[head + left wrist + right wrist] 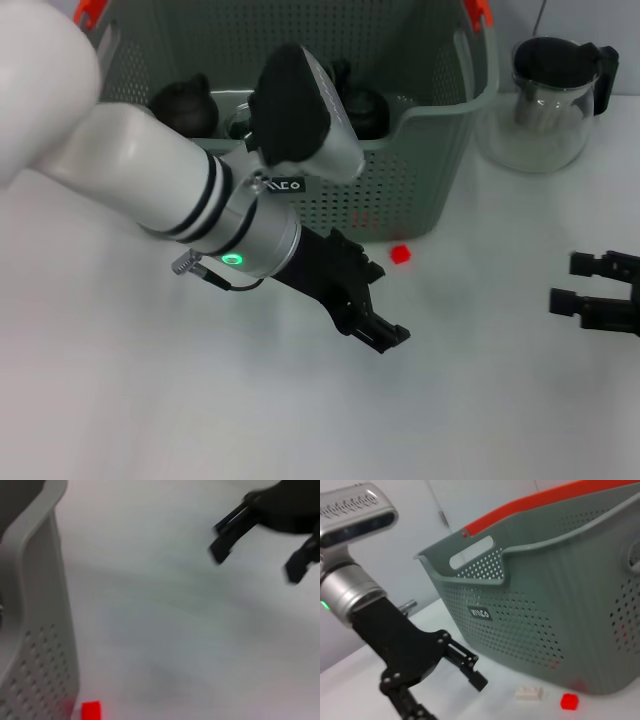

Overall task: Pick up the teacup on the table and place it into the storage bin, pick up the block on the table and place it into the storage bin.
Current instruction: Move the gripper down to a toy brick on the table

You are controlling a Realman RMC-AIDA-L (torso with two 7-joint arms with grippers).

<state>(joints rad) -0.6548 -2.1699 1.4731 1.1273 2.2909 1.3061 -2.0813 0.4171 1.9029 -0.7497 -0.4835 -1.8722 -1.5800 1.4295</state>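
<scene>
Red block on table, just beside bin front wall | left gripper near it, fingers released, block lies beyond tips toward bin | right gripper parted, well apart | I judge left nearer | block too small for long axis

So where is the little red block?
In the head view, the red block lies on the table just in front of the storage bin, beyond the left hand.

Even, bright light washes the white table, leaving only faint shadows. In the left wrist view, the far gripper is smeared with blur.
</scene>
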